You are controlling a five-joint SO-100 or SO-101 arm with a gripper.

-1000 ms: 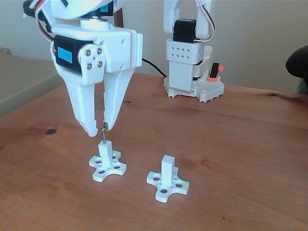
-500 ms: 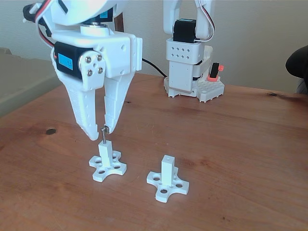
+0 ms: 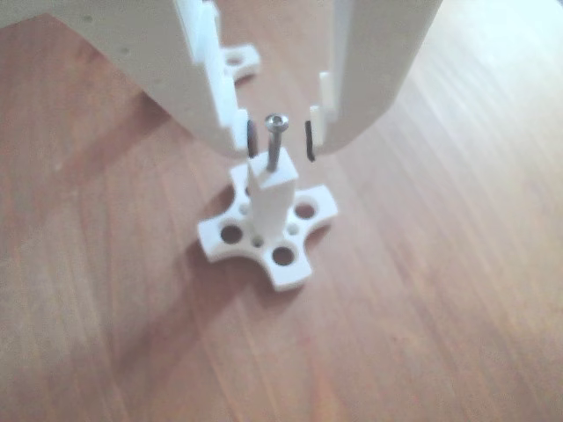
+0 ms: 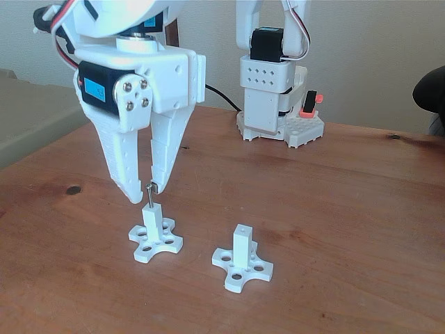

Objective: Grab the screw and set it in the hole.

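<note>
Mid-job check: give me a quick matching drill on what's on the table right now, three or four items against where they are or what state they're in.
Column one:
1. screw
2. left post in the fixed view
3. right post in the fixed view
4. gripper

Column two:
A. stands alone, tip hole bare
B. jaws apart, hanging just above a post
C. upright, shaft down in a post's tip, head sticking up
D. carries the screw in its tip

Pairs: 1-C, 2-D, 3-A, 4-B
</note>
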